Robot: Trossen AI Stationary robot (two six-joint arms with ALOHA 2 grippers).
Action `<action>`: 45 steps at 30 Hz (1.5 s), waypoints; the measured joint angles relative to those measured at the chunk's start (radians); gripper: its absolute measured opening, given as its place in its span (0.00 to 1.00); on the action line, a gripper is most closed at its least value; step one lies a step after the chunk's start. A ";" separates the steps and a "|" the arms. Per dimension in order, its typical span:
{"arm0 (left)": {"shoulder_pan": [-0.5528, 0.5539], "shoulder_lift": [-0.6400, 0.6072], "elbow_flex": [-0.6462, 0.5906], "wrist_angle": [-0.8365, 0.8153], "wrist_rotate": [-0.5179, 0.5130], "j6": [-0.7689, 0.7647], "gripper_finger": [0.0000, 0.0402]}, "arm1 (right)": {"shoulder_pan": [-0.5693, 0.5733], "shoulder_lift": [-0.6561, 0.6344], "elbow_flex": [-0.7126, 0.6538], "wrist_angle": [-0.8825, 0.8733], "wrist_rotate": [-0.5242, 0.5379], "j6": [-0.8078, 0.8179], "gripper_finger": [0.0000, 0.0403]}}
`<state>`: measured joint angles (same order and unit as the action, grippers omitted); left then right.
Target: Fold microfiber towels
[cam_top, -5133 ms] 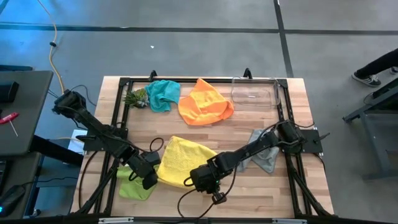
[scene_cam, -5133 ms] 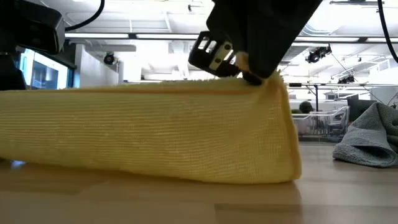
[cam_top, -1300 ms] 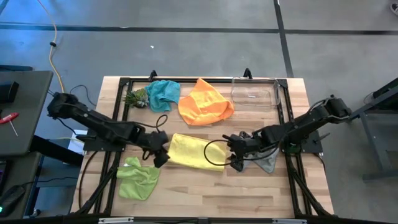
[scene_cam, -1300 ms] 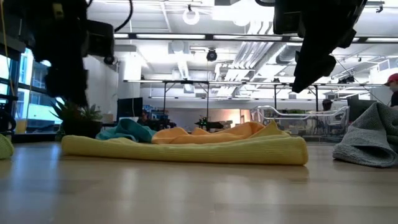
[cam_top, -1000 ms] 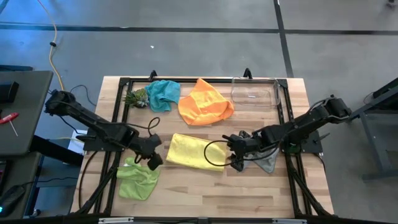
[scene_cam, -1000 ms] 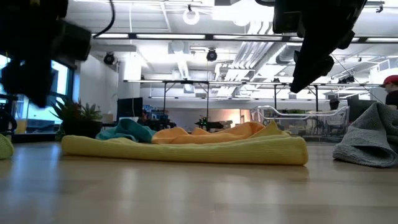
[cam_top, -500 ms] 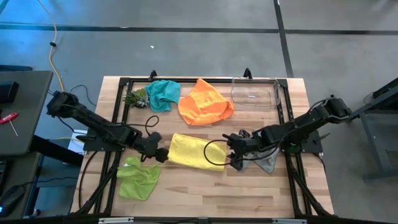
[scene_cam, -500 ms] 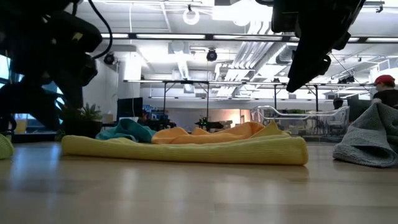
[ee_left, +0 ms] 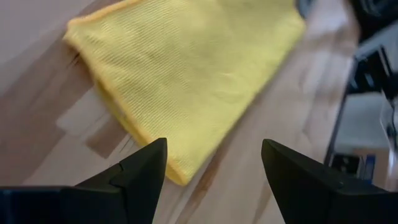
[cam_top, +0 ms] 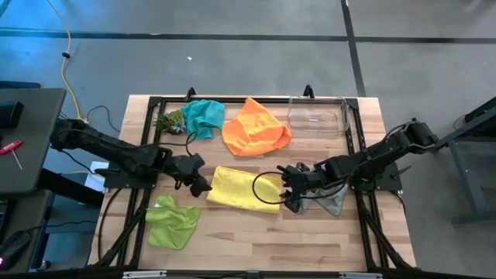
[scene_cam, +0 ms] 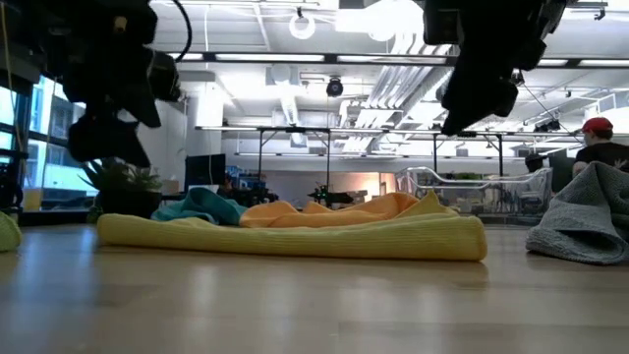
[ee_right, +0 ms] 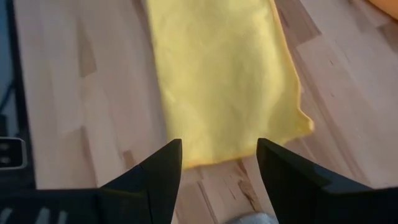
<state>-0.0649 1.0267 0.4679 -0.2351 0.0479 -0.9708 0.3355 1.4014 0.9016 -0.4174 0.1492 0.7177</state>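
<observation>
Since five seconds back, the yellow towel (cam_top: 235, 189) has gone from a raised, half-draped sheet to a flat folded strip in the middle of the bench (cam_top: 256, 240), and my left tool (cam_top: 201, 186) has swung up from beside the lime green towel (cam_top: 172, 222) to the strip's left end. Right tool (cam_top: 288, 198) hangs over the right end. Both tools are spread, neither pinching anything; the wrist views show bare cloth between open fingers (ee_left: 144, 171).

Other towels: teal towel (cam_top: 203, 117) and orange towel (cam_top: 256, 128) at the far edge, both rumpled; grey towel (cam_top: 329, 198) crumpled just beyond the right tool; lime one loosely bunched near the front left. Clear plastic bin (cam_top: 316, 115) sits at the far right.

Handling judgement: light, limp, napped cloth, nothing fragile. It probably grips the wood a little and sags the instant it is lifted, so layers can slip apart. Best hold is at the hemmed corners of a short end, pinching both layers together, one tool per corner, then carrying that end over the other.
</observation>
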 joint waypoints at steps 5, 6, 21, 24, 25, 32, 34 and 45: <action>-0.007 -0.026 0.073 -0.089 0.046 0.217 0.63 | -0.008 0.000 0.000 0.072 0.006 -0.018 0.50; -0.016 -0.024 0.102 -0.126 0.045 0.274 0.63 | -0.013 0.000 0.000 0.084 0.008 -0.028 0.50; -0.280 0.298 0.357 -0.344 -0.195 0.851 0.62 | -0.113 0.000 0.000 0.153 0.031 -0.071 0.50; -0.305 0.384 0.357 -0.346 -0.189 0.837 0.59 | -0.113 0.000 0.000 0.154 0.025 -0.071 0.50; -0.311 0.408 0.357 -0.342 -0.205 0.834 0.58 | -0.113 0.000 0.000 0.154 0.025 -0.071 0.50; -0.316 0.536 0.357 -0.345 -0.342 0.817 0.51 | -0.113 0.000 0.000 0.165 0.034 -0.074 0.50; -0.315 0.548 0.357 -0.342 -0.341 0.817 0.49 | -0.113 0.000 0.000 0.168 0.034 -0.075 0.50; -0.295 0.577 0.356 -0.331 -0.291 0.851 0.42 | -0.113 0.000 0.000 0.171 0.035 -0.098 0.50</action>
<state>-0.3594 1.6033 0.8241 -0.5664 -0.2434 -0.1199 0.2222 1.4014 0.9020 -0.2462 0.1841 0.6201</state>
